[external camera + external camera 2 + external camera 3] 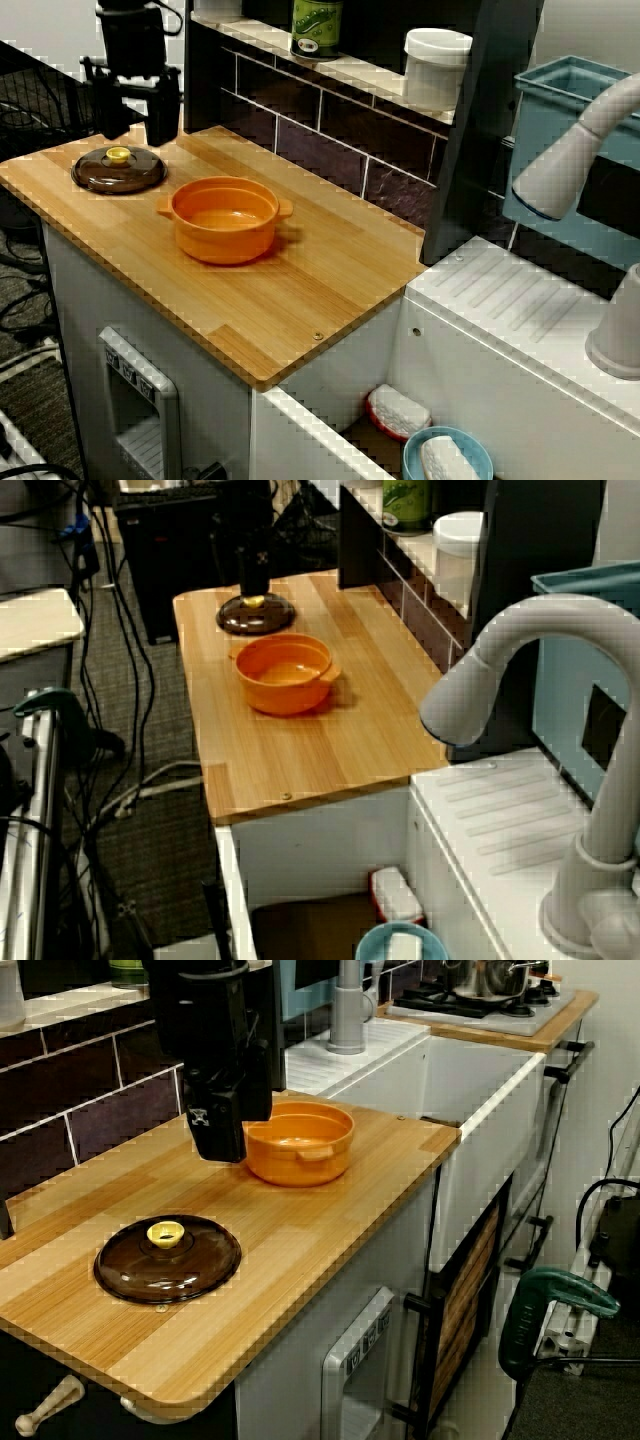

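The dark brown glass lid (118, 172) is lying flat on the wooden tabletop (300, 290), near the end farthest from the sink, with its yellow knob (119, 155) pointing up. Right over it the black end effector (134, 128) is hanging, clear of the lid and not touching it. In the view from the front its two fingers (162, 110) are standing apart, released, with nothing gripped between them. In the view from the tabletop's end the end effector (220, 1145) is showing only its side, so the gap is hidden there, and the lid (167, 1258) is sitting alone in the foreground.

Near the lid, towards the middle of the tabletop, an orange pot (224, 218) with two small handles is standing upright and uncovered. The two are not touching.

Behind them a dark tiled wall (330, 130) is running along the back edge. It is carrying a shelf (360, 72) where a green can (316, 25) and a white jar (436, 65) are standing. Beyond the tabletop's other end, a pale grey faucet (570, 160) is arching over the white sink unit.
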`<move>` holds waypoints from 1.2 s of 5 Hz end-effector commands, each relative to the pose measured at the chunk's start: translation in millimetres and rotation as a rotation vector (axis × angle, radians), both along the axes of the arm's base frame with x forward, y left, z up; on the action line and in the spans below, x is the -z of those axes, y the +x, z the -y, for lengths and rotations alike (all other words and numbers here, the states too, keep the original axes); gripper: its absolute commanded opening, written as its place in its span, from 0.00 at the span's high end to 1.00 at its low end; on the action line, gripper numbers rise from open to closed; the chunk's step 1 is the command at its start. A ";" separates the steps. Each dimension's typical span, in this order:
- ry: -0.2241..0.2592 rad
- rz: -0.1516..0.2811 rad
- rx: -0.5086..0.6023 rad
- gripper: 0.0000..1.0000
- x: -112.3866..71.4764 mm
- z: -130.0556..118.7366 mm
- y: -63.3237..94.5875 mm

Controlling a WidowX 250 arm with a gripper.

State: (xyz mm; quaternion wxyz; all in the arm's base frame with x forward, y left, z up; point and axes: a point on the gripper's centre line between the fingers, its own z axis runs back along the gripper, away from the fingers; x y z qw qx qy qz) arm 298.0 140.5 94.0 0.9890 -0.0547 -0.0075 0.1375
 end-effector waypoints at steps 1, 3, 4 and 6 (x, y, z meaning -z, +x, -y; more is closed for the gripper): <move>0.095 0.033 0.066 0.00 -10.0 -33.6 -7.6; 0.169 0.053 0.112 0.00 4.8 -51.4 -4.0; 0.206 0.054 0.118 0.00 11.7 -57.2 -2.0; 0.253 0.008 0.156 0.00 35.1 -62.3 -0.3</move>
